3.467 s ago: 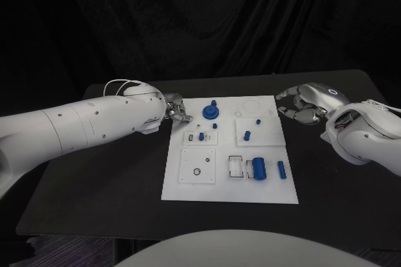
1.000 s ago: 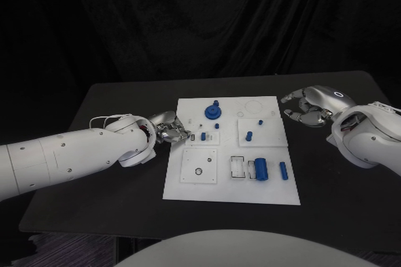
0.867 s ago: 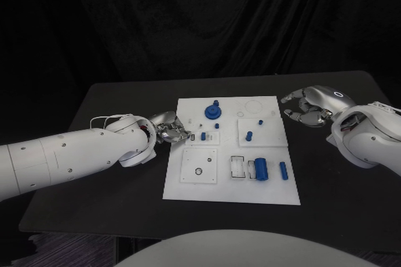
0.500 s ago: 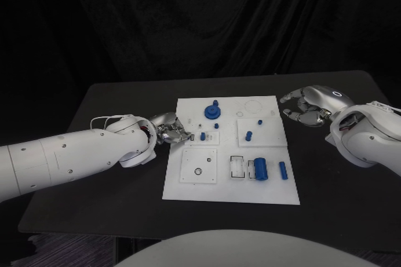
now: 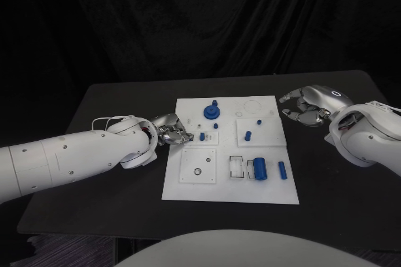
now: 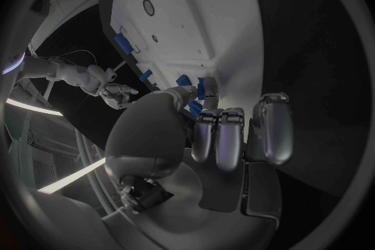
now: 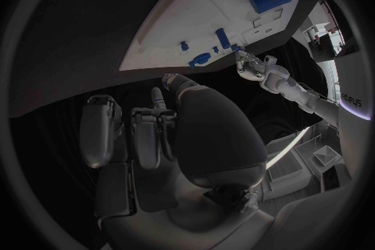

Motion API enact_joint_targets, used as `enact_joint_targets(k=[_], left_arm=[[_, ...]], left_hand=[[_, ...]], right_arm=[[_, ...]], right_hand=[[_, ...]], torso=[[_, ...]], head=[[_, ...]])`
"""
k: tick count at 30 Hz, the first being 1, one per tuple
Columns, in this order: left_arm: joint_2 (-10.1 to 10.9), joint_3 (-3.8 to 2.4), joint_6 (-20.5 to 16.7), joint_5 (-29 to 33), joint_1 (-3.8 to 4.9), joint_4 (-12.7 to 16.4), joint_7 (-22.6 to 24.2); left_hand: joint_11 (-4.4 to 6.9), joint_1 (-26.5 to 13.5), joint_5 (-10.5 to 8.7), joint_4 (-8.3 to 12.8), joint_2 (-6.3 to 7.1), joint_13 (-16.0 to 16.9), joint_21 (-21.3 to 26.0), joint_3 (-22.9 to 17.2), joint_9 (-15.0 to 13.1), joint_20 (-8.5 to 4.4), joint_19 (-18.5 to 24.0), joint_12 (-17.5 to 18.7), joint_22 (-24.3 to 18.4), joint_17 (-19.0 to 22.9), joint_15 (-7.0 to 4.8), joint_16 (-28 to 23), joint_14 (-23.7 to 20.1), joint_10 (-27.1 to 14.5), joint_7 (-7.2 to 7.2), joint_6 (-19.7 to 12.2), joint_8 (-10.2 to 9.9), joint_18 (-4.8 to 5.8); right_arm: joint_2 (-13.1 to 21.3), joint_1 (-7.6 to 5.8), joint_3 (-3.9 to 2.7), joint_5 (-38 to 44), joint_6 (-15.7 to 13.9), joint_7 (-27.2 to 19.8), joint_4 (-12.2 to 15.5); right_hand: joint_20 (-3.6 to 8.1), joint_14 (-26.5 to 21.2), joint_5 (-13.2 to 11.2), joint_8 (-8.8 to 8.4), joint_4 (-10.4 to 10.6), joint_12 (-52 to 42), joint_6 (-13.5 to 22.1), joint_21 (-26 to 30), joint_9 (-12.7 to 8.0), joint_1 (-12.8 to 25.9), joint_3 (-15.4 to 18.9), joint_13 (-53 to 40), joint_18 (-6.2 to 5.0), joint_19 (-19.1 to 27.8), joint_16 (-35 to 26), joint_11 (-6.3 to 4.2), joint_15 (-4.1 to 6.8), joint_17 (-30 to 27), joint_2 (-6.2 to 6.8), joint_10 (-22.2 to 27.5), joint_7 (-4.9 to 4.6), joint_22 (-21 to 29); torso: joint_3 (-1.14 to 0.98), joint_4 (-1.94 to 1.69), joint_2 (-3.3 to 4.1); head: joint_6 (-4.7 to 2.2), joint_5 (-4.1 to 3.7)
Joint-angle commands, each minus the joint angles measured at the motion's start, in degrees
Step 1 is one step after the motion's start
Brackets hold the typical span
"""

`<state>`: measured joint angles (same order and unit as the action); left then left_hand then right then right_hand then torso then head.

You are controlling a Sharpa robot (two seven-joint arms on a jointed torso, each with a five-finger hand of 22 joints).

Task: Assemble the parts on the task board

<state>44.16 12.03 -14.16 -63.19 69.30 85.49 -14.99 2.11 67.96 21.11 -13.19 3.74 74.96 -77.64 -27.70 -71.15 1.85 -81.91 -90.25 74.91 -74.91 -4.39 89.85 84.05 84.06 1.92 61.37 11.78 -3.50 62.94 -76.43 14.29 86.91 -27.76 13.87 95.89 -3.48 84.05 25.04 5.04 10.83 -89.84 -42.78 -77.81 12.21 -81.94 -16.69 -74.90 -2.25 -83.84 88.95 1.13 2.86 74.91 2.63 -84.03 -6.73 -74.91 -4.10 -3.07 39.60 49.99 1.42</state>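
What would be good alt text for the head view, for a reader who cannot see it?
A white task board with small blue parts lies in the middle of a black table. The left hand is at the board's left edge; the right hand, fingers curled, is beside its far right corner.

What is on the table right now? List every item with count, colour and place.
Table: one, black, under everything.
Task board: one, white, middle of the table.
Round knobbed part: one, blue, far end of the board.
Large cylinder: one, blue, near right of the board.
Slim bar: one, blue, right of the large cylinder.
Small pegs: a few, blue, mid board; exact count too small to tell.
Ring marks: two, dark, on the near left panel.
Left hand: silver, at the board's left edge, fingers curled beside small blue pieces; whether it holds one is unclear.
Right hand: silver, off the board's far right corner, fingers curled in, holding nothing.
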Motion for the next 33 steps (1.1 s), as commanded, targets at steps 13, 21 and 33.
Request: enact_joint_targets(k=[13, 21, 33], left_arm=[[-0.72, 0.14, 1.11, -0.04, -0.33, -0.39, 0.45], [-1.03, 0.14, 0.45, -0.04, -0.34, -0.86, 1.01], [-1.22, 0.13, 0.07, -0.04, -0.35, -1.30, 1.45]], left_hand=[[0.25, -2.46, -4.03, -1.87, -1.69, 15.04, 0.17, 2.91, -0.32, -0.12, -0.06, 0.25, 10.30, -15.09, -0.39, 0.15, 5.95, 5.94, -0.59, 0.74, 0.00, 0.23], [0.32, -2.05, -2.60, -1.68, -2.42, 15.04, 0.24, 2.95, -0.38, -0.15, -0.08, 0.25, 10.35, -15.09, -0.44, 0.15, 5.95, 5.94, -0.69, 0.73, -0.06, 0.22], [0.36, -1.57, 0.08, -1.26, -2.54, 15.04, 0.33, 3.14, -0.51, -0.18, -0.12, 0.25, 10.46, -15.09, -0.47, 0.15, 5.95, 5.94, -0.71, 0.73, -0.13, 0.23]], right_arm=[[-0.12, 0.22, -0.03, 0.17, 0.15, 0.84, -0.11], [-0.13, 0.23, -0.03, 0.17, 0.22, 0.86, -0.12], [-0.08, 0.24, -0.03, 0.17, 0.28, 0.86, -0.10]], right_hand=[[-0.25, 5.55, 0.29, -0.34, -0.15, -0.16, -0.08, 0.32, -0.20, 0.59, -0.45, -15.10, -0.76, -0.68, -0.33, 0.05, -0.28, 14.02, 0.03, -5.97, -0.07, -11.09], [-0.25, 5.55, 0.29, -0.34, -0.15, -0.16, -0.08, 0.32, -0.20, 0.59, -0.45, -15.10, -0.76, -0.68, -0.33, 0.05, -0.28, 14.02, 0.03, -5.97, -0.07, -11.09], [-0.23, 5.54, 0.31, -0.33, -0.17, -0.16, -0.14, 0.33, -0.20, 0.62, -0.52, -15.10, -0.76, -0.68, -0.35, 0.05, -0.28, 14.01, 0.01, -5.97, -0.08, -11.09]], torso=[[-0.04, -0.06, 0.01], [0.01, -0.01, 0.04], [0.00, -0.04, 0.04]], head=[[0.01, -0.10], [0.01, -0.07], [0.01, -0.10]])
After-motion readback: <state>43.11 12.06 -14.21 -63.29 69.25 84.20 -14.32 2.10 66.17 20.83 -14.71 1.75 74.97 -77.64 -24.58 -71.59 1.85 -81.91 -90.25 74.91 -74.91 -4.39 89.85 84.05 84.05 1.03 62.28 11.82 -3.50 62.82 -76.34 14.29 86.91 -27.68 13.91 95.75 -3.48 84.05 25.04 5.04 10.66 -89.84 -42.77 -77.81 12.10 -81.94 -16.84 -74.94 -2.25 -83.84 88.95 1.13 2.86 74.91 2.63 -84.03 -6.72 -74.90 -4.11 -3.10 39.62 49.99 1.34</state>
